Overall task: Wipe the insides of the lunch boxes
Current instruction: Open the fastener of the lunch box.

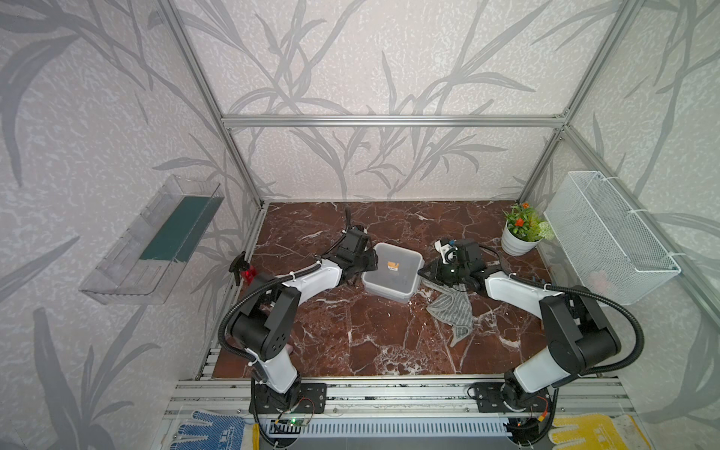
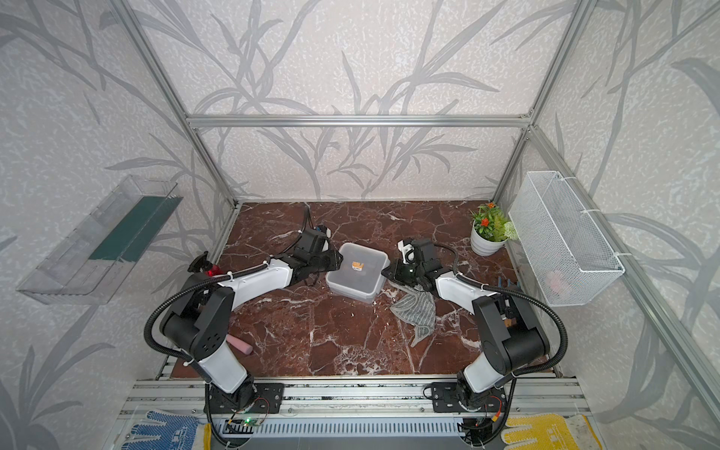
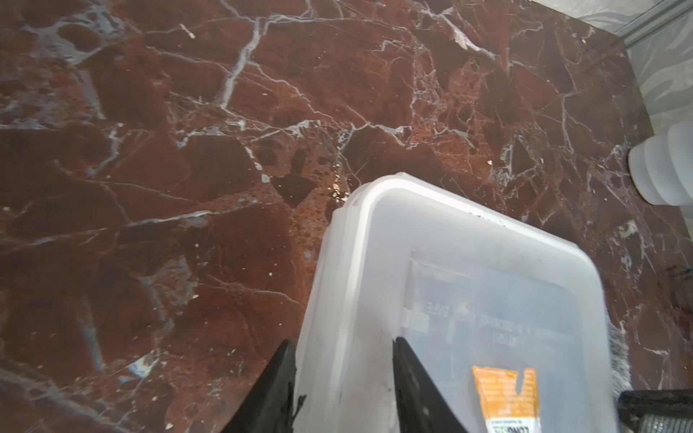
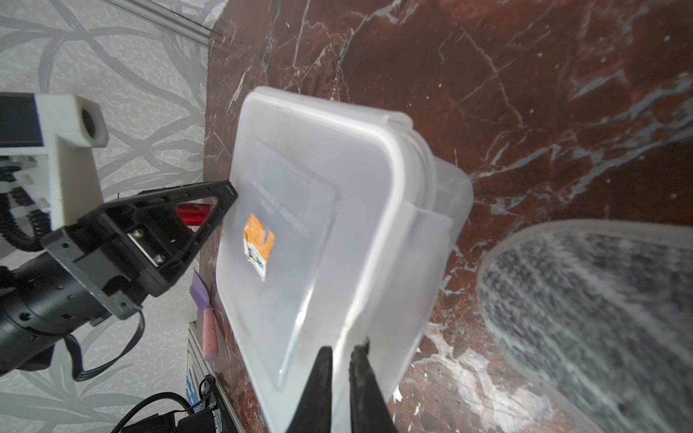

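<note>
While both arms meet at the middle of the table, we find the lunch boxes standing there mouth up. One is nested in the other and sits slightly askew, and the orange sticker shows through the base.

The left pincer straddles the side wall nearest its arm, one finger outside and one inside, and is closed partway on that wall. The right pincer has its jaws set narrow on the opposite rim, with the plastic edge between them. We read this as a hold, though we cannot tell how firmly it presses.

The grey cloth lies on the table just beside the boxes, under the right forearm. Neither pincer has it.

Step in hand, as we judge it: positioning and steadying the nested boxes ahead of wiping — no cloth is inside either box yet.

The next move calls for one arm to hold the boxes fixed. The other must let go of the rim, take up the cloth and carry it into the upper box. Lift clear of the rim first — dragging could tip the stack. The lower box must then be freed for its own wipe.
</note>
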Controlling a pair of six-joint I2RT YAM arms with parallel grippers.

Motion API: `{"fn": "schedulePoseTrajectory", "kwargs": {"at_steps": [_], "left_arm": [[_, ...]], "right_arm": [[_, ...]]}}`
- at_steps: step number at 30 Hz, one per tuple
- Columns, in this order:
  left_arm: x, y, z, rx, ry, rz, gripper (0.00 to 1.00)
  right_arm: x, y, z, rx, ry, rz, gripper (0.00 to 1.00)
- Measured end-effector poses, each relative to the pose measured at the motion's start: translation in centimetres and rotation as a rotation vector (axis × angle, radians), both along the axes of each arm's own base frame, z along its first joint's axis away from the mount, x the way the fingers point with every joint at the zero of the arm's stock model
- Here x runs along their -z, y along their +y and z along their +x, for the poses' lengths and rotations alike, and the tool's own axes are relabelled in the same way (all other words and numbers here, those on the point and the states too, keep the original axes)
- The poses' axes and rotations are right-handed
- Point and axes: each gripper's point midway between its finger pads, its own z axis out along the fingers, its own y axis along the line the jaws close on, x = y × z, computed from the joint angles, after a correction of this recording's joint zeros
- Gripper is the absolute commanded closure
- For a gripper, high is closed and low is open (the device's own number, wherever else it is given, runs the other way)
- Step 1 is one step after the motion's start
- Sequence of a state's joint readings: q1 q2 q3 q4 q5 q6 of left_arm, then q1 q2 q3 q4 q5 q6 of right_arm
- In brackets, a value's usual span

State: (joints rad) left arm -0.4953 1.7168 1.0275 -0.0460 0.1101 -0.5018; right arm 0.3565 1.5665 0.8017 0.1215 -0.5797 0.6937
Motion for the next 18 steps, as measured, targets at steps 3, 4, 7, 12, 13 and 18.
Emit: {"fn": "schedulePoseTrajectory", "kwargs": {"at_steps": [3, 4, 7, 12, 13, 18], "left_arm": [[0.0, -0.2, -0.2, 0.006, 0.004, -0.004, 0.58], [0.0, -0.2, -0.2, 0.005, 0.006, -0.005, 0.58], [0.1, -0.1, -0.2, 0.0, 0.009, -0.005, 0.54], [0.0, 0.2, -0.6, -0.007, 0.025, 0.001, 0.41], [0.0, 0.2, -0.7, -0.004, 0.031, 0.0, 0.36], [0.4, -1.0, -2.2, 0.049, 0.086, -0.045, 0.21]], "right_arm": [[-1.1, 0.0, 0.1, -0.005, -0.031, 0.009, 0.67], [-1.3, -0.1, 0.1, -0.006, -0.039, 0.01, 0.62], [-1.7, -0.3, 0.2, -0.002, -0.049, 0.012, 0.44], [-1.5, -0.7, -0.2, 0.002, -0.03, 0.0, 0.18], [-1.3, -0.8, -0.3, 0.002, -0.021, -0.005, 0.16], [-0.9, -1.1, -0.6, 0.002, -0.001, -0.014, 0.09]]}}
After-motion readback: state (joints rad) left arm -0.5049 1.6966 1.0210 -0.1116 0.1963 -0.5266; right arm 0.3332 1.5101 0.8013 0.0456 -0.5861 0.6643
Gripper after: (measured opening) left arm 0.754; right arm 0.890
